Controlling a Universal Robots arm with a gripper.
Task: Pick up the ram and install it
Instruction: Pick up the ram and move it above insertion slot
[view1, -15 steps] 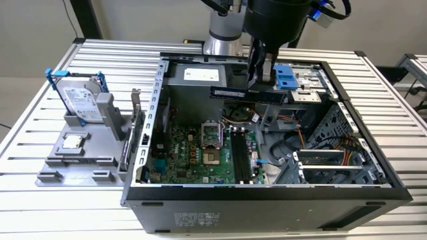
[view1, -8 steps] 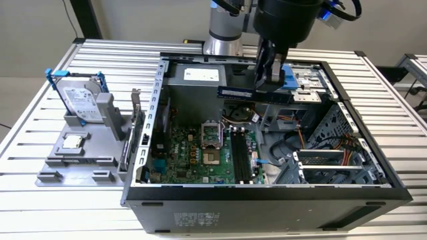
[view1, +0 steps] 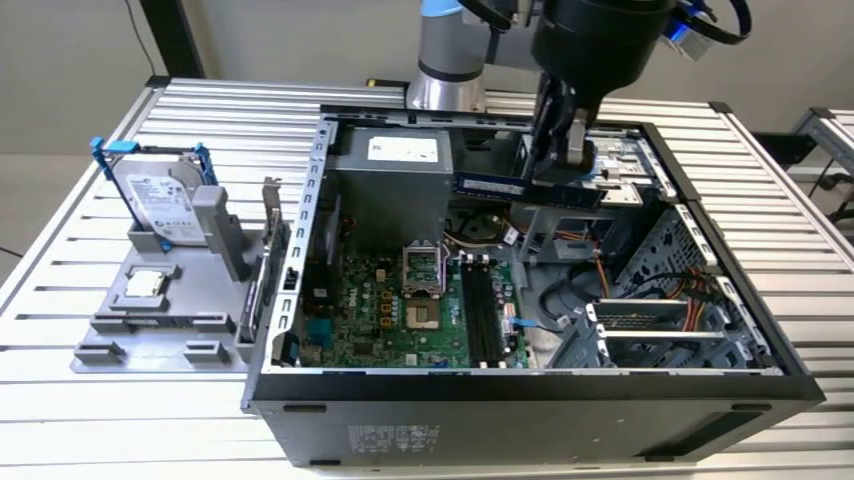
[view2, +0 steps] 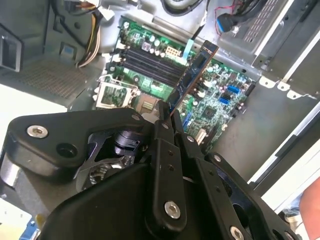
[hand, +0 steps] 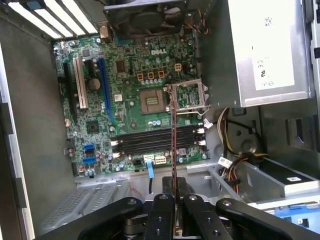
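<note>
One ram (view1: 491, 186) clamped in one end effector (view1: 563, 172).

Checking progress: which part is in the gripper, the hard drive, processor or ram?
The ram, in the gripper above the motherboard; hard drive and processor sit on the grey stand.

The ram (view1: 523, 187) is blue with dark chips. The gripper (view2: 167, 114) is black. The motherboard (hand: 130, 107) is green, carrying black memory slots (hand: 155, 141). The hard drive (view1: 163, 205) is silver in a blue frame (view1: 103, 158). The holder (view1: 147, 330) is grey. The table (view1: 54, 270) is silver, striped by parallel grooves.
</note>
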